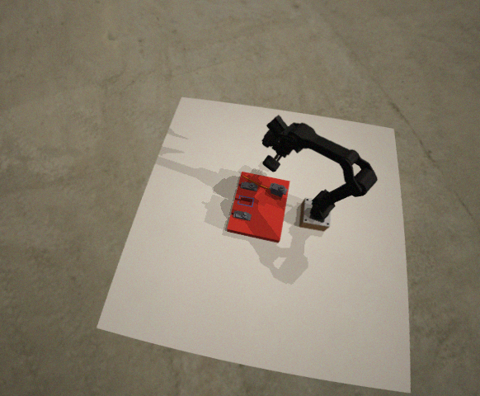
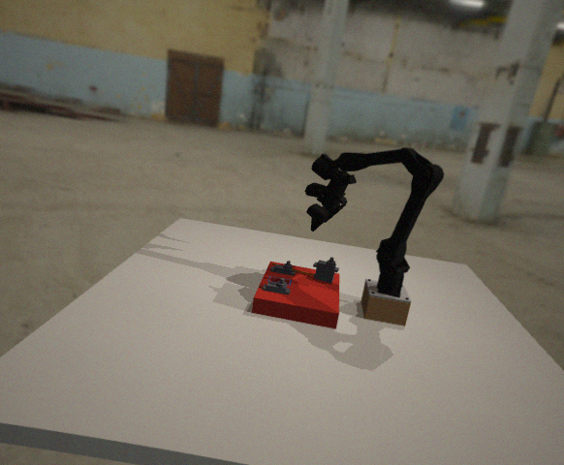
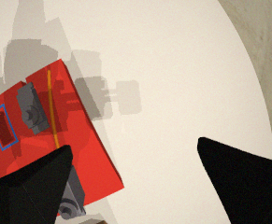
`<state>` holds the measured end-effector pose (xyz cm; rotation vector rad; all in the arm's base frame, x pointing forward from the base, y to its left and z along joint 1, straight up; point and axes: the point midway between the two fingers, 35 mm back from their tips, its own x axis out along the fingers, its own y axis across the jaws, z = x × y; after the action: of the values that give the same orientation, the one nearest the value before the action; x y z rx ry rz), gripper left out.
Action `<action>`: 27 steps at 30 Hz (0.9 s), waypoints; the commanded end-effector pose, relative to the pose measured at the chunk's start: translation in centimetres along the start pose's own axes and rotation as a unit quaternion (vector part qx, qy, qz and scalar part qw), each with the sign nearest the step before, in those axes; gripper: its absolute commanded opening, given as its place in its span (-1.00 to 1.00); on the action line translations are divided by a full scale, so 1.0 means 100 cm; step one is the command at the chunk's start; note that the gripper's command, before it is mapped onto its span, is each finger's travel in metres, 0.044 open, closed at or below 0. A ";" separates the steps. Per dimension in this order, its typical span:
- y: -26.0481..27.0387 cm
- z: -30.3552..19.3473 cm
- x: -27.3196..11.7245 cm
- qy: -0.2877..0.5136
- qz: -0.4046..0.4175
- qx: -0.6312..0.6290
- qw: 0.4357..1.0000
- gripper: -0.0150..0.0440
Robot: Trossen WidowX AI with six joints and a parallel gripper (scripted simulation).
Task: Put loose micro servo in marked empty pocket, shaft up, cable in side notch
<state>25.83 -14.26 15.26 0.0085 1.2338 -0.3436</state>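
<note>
The loose grey micro servo (image 1: 278, 189) (image 2: 325, 270) stands upright on the red deck (image 1: 265, 225) (image 2: 297, 311) (image 3: 98, 165), shaft up, near the edge facing the arm base. In the wrist view one finger partly hides it. Its orange cable (image 1: 258, 183) (image 3: 52, 105) runs across the deck past a seated servo. The blue-outlined pocket (image 1: 246, 200) (image 3: 4, 129) is empty, with a side notch at the deck's edge. My gripper (image 1: 268, 151) (image 2: 310, 210) (image 3: 136, 148) is open and empty, high above and beyond the deck's far edge, tilted.
Two seated servos flank the pocket: one (image 1: 248, 186) (image 2: 283, 269) (image 3: 32, 109) on the cable's side, the other (image 1: 242, 215) (image 2: 277, 287) opposite. The arm base (image 1: 313, 227) (image 2: 385, 311) stands just right of the deck. A white table top (image 1: 214, 289) (image 2: 197, 370) (image 3: 173, 70) lies under everything.
</note>
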 end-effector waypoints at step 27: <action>0.092 -0.078 0.041 0.151 0.101 -0.088 0.979 1.00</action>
<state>22.16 -5.18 7.61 0.0288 1.5468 -0.0566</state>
